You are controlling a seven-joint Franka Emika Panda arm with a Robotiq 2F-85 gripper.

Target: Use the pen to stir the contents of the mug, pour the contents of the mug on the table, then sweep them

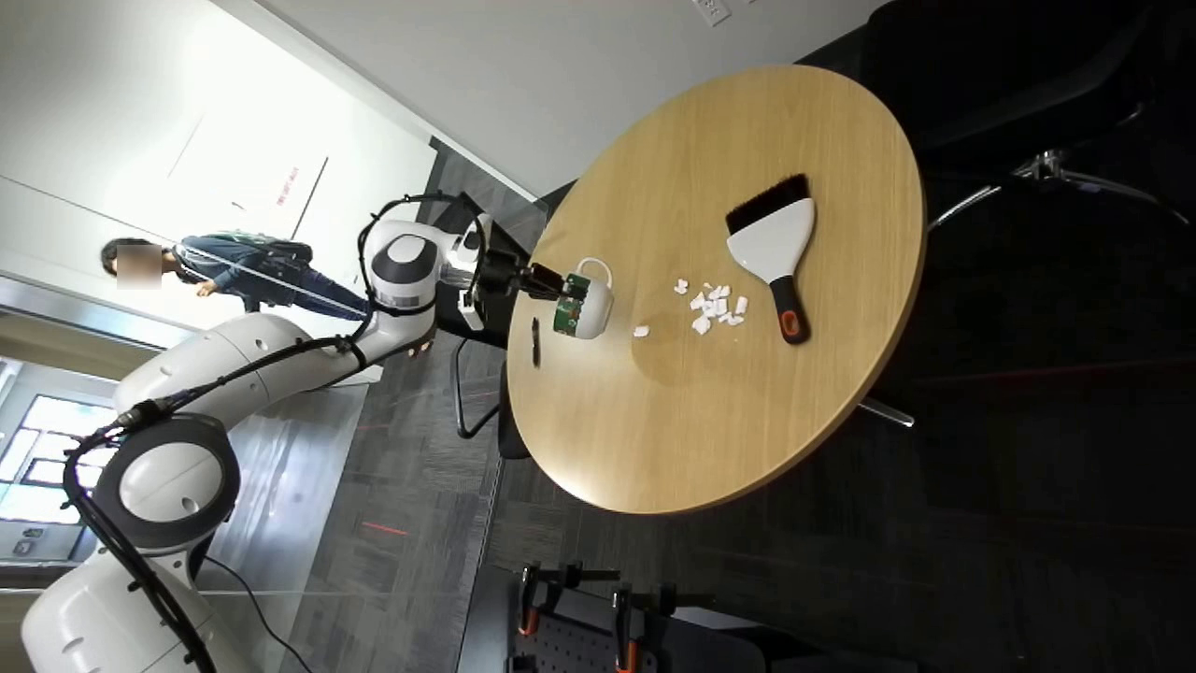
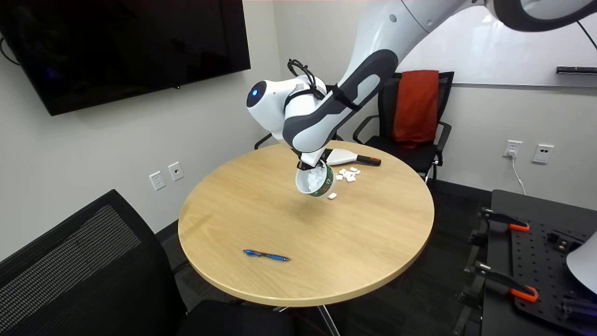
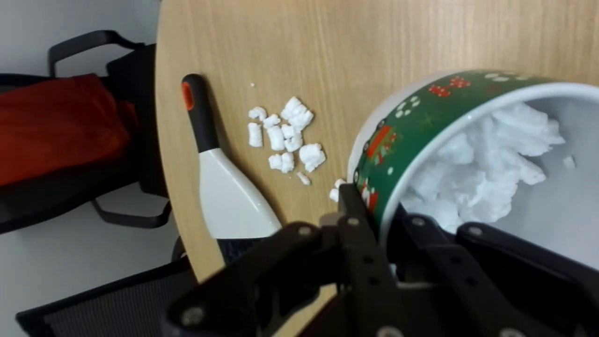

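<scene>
In an exterior view, from the left, a television (image 2: 126, 51) hangs on a pale wall (image 2: 93, 149), with outlet plates (image 2: 176, 171) lower down; the round wooden table (image 2: 224, 214) fills the middle, and a whiteboard (image 2: 494, 60) is on the wall at right. In the same order, a black chair (image 2: 93, 275) stands close to the table's near edge, and a blue pen (image 2: 266, 255) lies near that edge. Next, the mug (image 2: 329, 181), white with a green patterned band, is above the table, tipped on its side, with white bits (image 3: 472, 178) inside. The gripper (image 3: 378, 208) is clamped on its wall, one finger inside, one outside. The arm (image 2: 326, 119) reaches over, in front of part of the brush (image 2: 341, 157), which lies beside loose bits (image 2: 347, 175). Beyond is a far chair (image 2: 386, 107) draped with a red cloth (image 2: 416, 105); at far right, a black bench (image 2: 536, 207) bears clamps (image 2: 517, 227).
</scene>
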